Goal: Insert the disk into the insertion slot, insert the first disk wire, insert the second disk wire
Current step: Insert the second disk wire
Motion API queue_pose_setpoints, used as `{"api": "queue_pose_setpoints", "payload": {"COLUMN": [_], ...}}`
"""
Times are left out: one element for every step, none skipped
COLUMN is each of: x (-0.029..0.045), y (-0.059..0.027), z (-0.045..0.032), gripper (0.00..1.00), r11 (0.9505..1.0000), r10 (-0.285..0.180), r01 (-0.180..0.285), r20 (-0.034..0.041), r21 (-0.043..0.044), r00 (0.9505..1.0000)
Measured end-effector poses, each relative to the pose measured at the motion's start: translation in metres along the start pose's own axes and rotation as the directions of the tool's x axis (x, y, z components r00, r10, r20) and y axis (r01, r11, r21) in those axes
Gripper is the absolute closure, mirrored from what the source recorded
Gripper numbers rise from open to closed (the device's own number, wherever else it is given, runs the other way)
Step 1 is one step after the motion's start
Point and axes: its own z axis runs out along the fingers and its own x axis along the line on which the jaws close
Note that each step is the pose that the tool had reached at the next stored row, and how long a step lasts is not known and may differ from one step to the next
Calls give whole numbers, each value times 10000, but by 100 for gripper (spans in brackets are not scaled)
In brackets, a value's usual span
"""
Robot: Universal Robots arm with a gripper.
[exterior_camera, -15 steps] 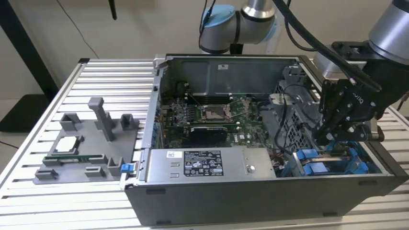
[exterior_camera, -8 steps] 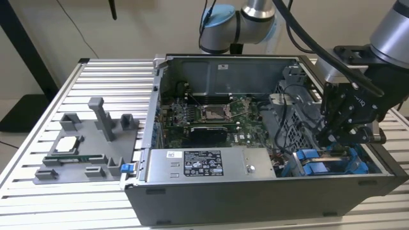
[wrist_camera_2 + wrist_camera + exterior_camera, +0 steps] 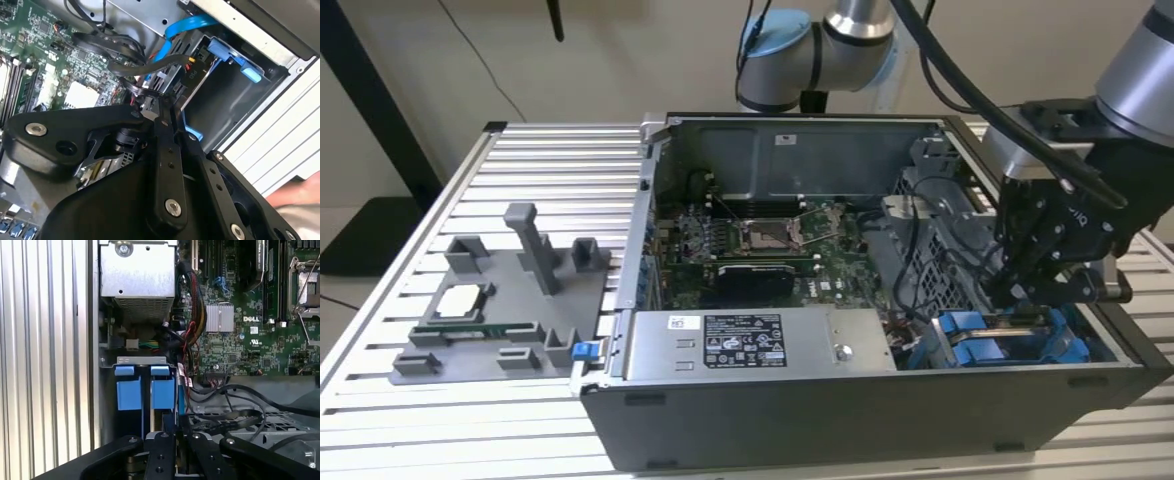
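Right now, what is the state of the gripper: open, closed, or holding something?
Gripper: down in the case by the blue drive carriers; shut, but whether it holds anything cannot be told.

You cannot see the fingertips of the gripper [image 3: 1042, 296] in the exterior view: they sink behind the black linkage into the drive bay, so whether the shut jaws hold anything is not to be told. The blue carrier [image 3: 145, 390] is cut short by the gripper's black arms in the first wrist view (its lower part hidden). A blurred hand [image 3: 295, 197] sits at the second wrist view's edge.
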Motion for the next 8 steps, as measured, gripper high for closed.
{"api": "queue_pose_setpoints", "payload": {"x": [8,16,24,32,41,48,53,59], "y": [-7,-13,-21,-28,-31,-32,-33,-33], "z": [-1,1,2,3,5,8,12,17], "gripper": [100,100,100,100,100,100,100,100], "r11": [10000,10000,10000,10000,10000,10000,10000,10000], "r10": [-3,-2,-4,-7,-9,-9,-11,-12], "r01": [3,2,4,7,9,9,11,12], "r20": [-3,-2,-2,-3,-2,-2,-1,1], "r21": [2,4,5,7,13,25,38,52], "r00": [10000,10000,10000,10000,10000,10000,10000,10000]}}
